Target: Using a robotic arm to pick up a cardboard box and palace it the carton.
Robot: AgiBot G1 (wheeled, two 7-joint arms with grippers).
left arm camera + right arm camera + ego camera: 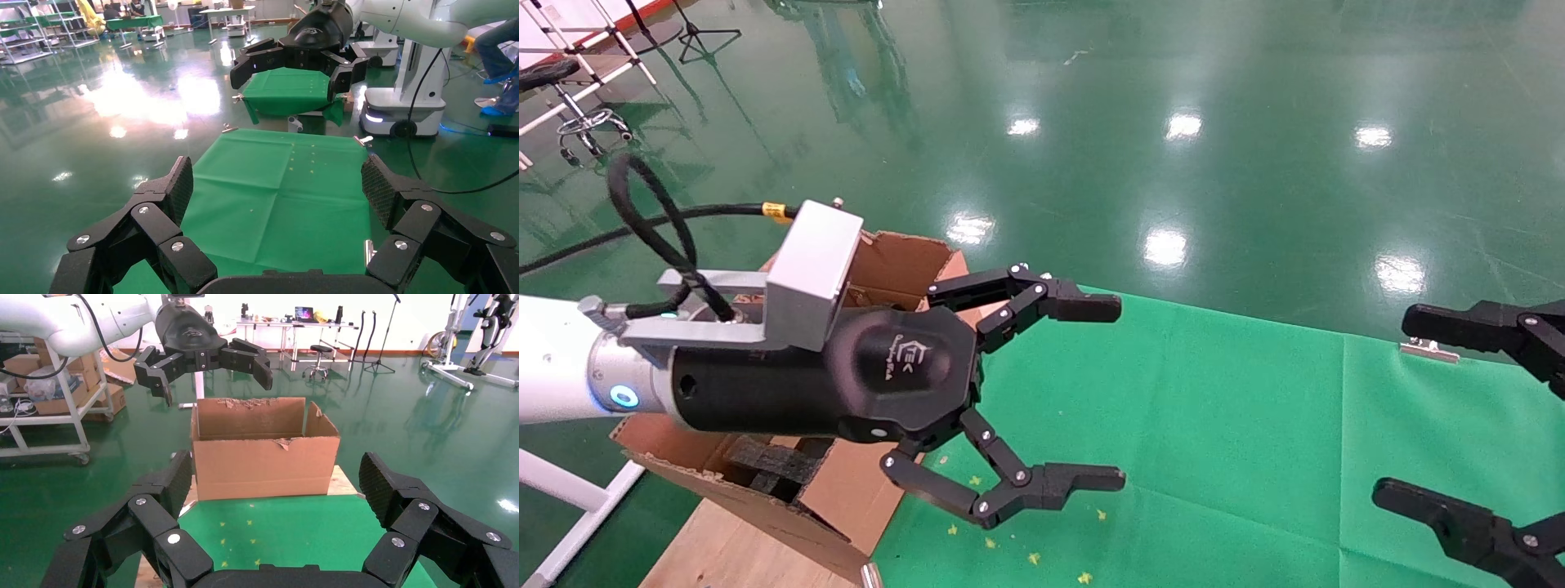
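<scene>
The left gripper (1120,392) is spread wide and holds nothing; its two black fingers (1083,306) point out over the green cloth (1214,441), touching nothing. The right gripper (1406,408) is also wide apart and empty, at the right edge of the head view, where its body is cut off.

The carton (263,456) stands on a wooden board (715,551) just beside the cloth's left edge, top open, flaps ragged. In the head view the left arm (552,359) and its grey camera mount (813,273) cover most of the carton; dark foam (772,465) shows inside near its lower end. The carton can be seen in the head and right wrist views; the carton's inside is mostly hidden.

The left arm reaches level from the left, above the carton, wrist toward the cloth. Small yellow specks (1034,558) lie on the cloth near the carton.
</scene>
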